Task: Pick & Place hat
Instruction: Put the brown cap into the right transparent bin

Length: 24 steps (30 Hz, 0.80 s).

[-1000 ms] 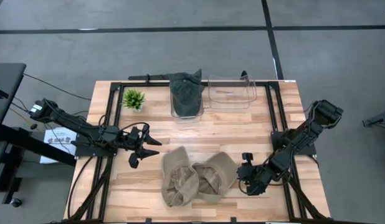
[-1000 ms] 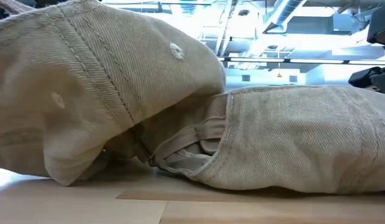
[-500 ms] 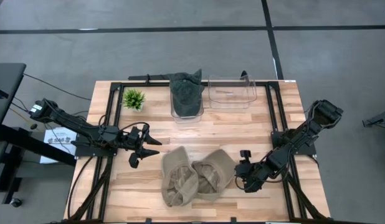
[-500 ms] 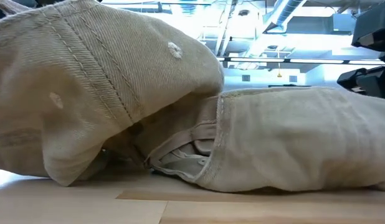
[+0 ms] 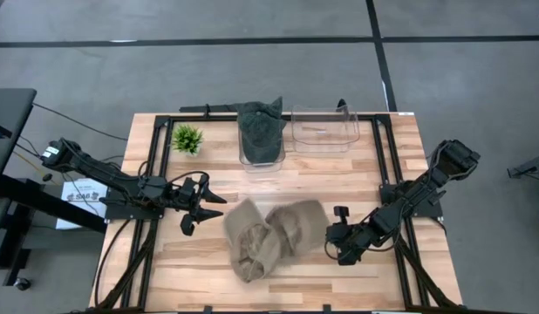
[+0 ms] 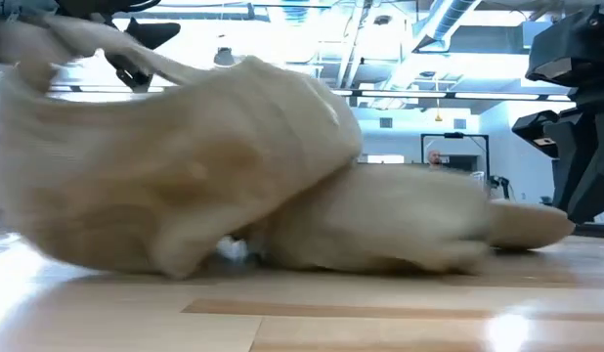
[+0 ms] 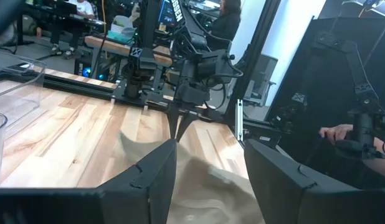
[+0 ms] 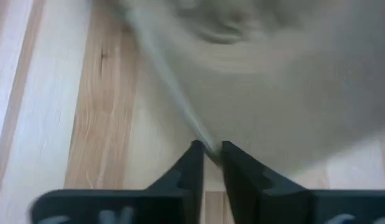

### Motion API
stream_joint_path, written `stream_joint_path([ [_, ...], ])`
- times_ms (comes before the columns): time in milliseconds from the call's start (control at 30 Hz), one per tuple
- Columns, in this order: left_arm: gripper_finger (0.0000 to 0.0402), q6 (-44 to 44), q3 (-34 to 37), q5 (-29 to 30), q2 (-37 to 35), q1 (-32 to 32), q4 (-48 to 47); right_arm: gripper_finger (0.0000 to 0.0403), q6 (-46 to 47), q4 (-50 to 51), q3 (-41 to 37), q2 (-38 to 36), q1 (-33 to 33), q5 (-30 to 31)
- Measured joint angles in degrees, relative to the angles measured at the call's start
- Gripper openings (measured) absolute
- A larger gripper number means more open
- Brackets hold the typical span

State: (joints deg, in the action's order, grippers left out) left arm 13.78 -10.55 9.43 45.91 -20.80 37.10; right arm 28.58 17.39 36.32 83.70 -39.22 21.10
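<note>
Two tan hats lie crumpled against each other on the wooden table, one (image 5: 248, 249) nearer the left and one (image 5: 296, 222) nearer the right. In the low view they are motion-blurred, and the left hat (image 6: 175, 166) leans on the right one (image 6: 400, 230). My right gripper (image 5: 330, 241) is low at the right hat's right edge and shut on it. My left gripper (image 5: 204, 215) waits open, left of the hats, touching nothing. My right gripper (image 8: 209, 155) pinches a thin edge of the right tan hat (image 8: 195, 134) between its two fingers. It comes steeply down from the table's right side. The rest of the hat lies on the table, bunched against the other hat.
Along the far side stand a small green plant (image 5: 188, 138), a clear bin (image 5: 245, 150) holding a dark green hat (image 5: 261, 126), and a second clear bin (image 5: 324, 129). Black frame rails (image 5: 161, 153) run along the table's sides. Bare wood lies between the bins and the hats.
My right gripper has moved toward the table's left, low over the table. The right tan hat has been shoved left and bunched up against the left one, which has tipped and shifted a little left. Both hats are blurred now.
</note>
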Motion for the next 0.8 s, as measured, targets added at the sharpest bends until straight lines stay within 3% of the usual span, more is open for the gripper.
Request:
stream_joint_path([
  [100, 0.0186, 0.00, 0.00, 0.00, -0.01, 0.02, 0.00, 0.0006, -1.37, 0.10, 0.00, 0.00, -0.03, -0.40],
  [467, 0.0186, 0.00, 0.00, 0.00, -0.02, 0.00, 0.00, 0.0004, -1.62, -0.85, -0.02, 0.00, -0.13, -0.39],
  [800, 0.0186, 0.00, 0.00, 1.05, 0.00, 0.02, 0.00, 0.0011, -1.58, -10.16, -0.02, 0.02, 0.00, -0.67],
])
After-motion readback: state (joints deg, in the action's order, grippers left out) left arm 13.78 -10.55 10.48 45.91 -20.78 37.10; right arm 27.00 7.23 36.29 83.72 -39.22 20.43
